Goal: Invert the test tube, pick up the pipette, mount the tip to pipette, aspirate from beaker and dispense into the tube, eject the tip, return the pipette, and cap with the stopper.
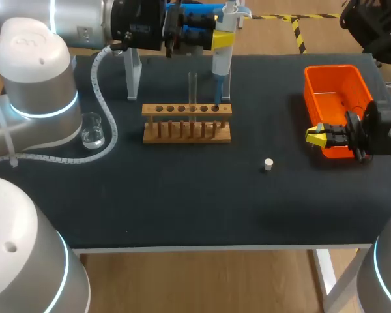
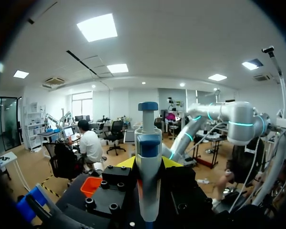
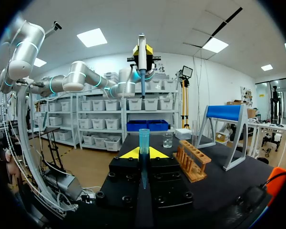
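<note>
left fingers (image 1: 221,39) pinch the pipette (image 1: 222,62) upright near the rack (image 1: 186,130); right fingers (image 3: 127,154) pinch a blue tip (image 3: 144,139) above the worktop (image 1: 182,195).

The head camera looks down on the table (image 1: 182,208) from behind, while the wrist cameras face each other level across it, all three sharing the pipette (image 1: 221,64).

Rack (image 1: 187,124) sits mid-desk (image 1: 182,202) toward the far edge, with a test tube (image 1: 193,88) upright in it. The left claw (image 1: 223,39) holds the pipette (image 1: 223,64) above the rack's right end. Beaker (image 1: 92,130) is near the left edge. Stopper (image 1: 268,164) lies before the rack, rightward. Bin (image 1: 311,98) is at the far right corner, and the right claw (image 1: 316,135), gripping a tip (image 3: 144,143), is at the bin's near end.
</note>
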`<state>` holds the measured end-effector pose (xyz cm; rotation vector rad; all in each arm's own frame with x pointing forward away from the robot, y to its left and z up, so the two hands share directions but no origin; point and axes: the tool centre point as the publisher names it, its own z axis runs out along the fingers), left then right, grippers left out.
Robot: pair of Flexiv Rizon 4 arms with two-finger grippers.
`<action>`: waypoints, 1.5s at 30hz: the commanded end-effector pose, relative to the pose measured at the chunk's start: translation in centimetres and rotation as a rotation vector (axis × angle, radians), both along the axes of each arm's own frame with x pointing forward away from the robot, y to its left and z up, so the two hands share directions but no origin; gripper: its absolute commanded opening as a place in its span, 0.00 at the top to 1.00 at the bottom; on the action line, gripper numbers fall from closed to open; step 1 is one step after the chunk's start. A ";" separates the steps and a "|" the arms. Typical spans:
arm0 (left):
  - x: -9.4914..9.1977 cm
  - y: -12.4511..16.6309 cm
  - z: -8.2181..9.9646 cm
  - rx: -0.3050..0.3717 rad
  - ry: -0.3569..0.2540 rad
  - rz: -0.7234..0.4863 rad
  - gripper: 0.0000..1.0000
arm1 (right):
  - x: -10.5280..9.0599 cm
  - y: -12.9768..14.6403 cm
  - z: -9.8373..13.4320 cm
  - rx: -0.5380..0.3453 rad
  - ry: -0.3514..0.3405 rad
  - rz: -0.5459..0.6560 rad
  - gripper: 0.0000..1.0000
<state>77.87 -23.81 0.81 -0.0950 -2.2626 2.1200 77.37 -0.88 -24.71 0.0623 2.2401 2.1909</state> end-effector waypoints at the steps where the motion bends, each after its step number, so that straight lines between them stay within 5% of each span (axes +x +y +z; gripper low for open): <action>1: -0.9 0.3 0.7 0.013 -0.001 0.039 1.00 | -0.1 0.1 0.0 -0.001 -0.001 -0.003 1.00; 45: -1.3 0.2 0.0 -0.016 -0.001 0.160 1.00 | -0.1 0.1 0.0 -0.001 -0.001 -0.003 1.00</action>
